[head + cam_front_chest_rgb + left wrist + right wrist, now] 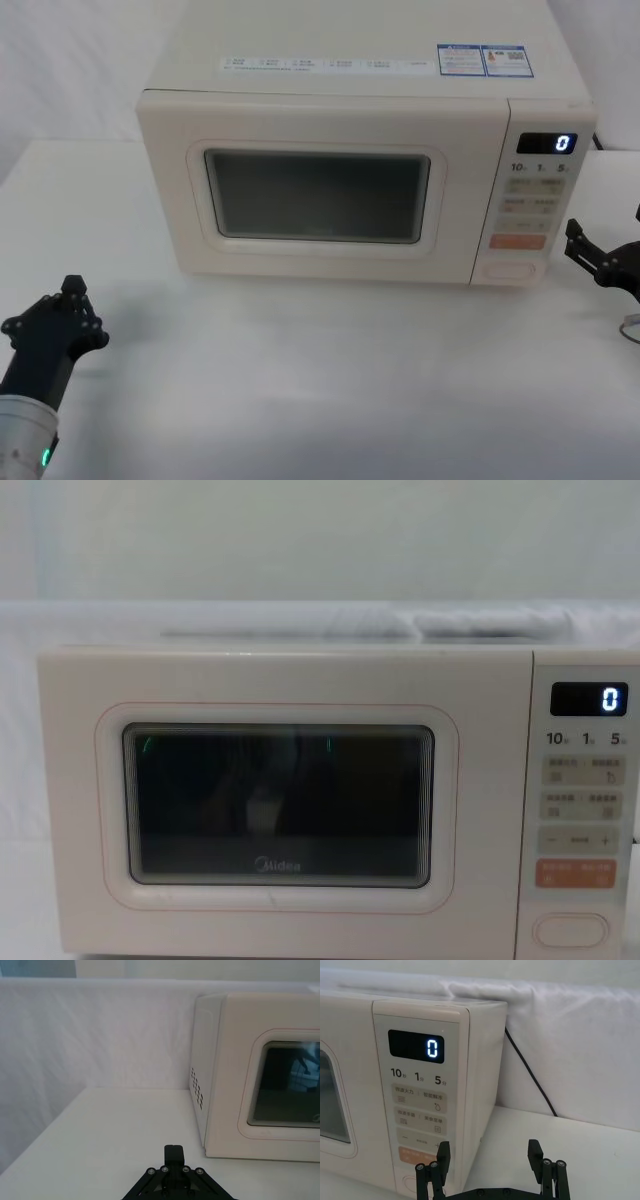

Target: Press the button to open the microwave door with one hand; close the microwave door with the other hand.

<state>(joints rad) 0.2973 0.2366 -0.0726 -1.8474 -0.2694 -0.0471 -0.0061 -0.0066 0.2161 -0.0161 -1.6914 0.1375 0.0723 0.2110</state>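
Observation:
The cream microwave has its door shut; the dark window and Midea logo face me in the chest view. The pill-shaped button sits at the bottom of the control panel, below the orange key. My right gripper hovers open just right of the panel's lower corner, apart from it. In the right wrist view its fingertips spread in front of the panel's edge, and one finger partly covers the button. My left gripper is shut on nothing, low over the table, front left of the microwave.
The display reads 0. A black power cable runs down the white cloth backdrop behind the microwave's right side. The white table stretches bare in front and to the left.

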